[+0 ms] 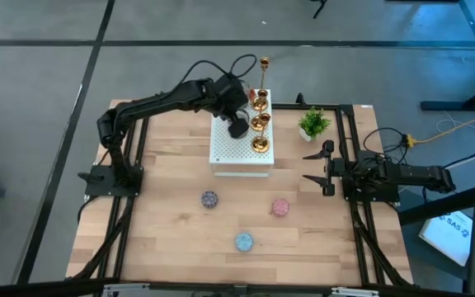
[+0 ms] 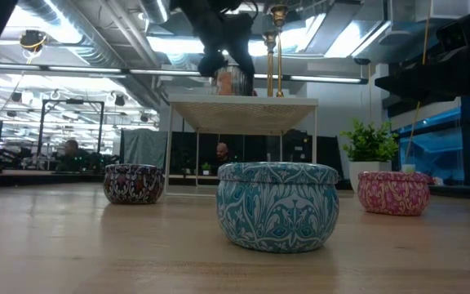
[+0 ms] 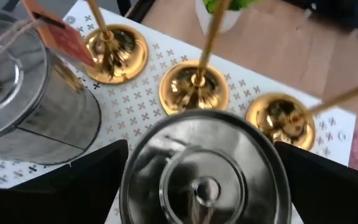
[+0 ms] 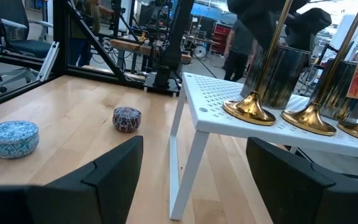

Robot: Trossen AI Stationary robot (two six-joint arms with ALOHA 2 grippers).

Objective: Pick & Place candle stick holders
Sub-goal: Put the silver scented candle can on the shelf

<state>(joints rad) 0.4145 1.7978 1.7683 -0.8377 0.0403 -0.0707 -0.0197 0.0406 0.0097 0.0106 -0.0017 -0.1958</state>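
Three gold holders [image 1: 260, 122] with round bases stand in a row on the white perforated box [image 1: 242, 157]. Two silvery cylindrical cups are on the box: one [image 3: 204, 174] sits between my left gripper's [image 1: 237, 125] fingers, and one with a tag [image 3: 30, 93] stands beside it. Three small coloured round tins lie on the table: dark [image 1: 210, 199], pink [image 1: 280, 206] and blue [image 1: 244, 242]. My right gripper [image 1: 316, 166] is open and empty at the table's right side. My left gripper has the silvery cup between its two fingers [image 3: 86, 180], which are open on opposite sides of its upper wall [image 3: 132, 186]. The fingers come from above, pointing down. The cup is upright on the box top.
A small green potted plant [image 1: 313, 124] stands right of the box. The gold holders' stems [image 3: 213, 37] rise close beside the cup between my left gripper's fingers. A black frame [image 1: 349, 148] runs along the table's edges. The wooden top [image 1: 180, 239] in front of the box holds only the tins.
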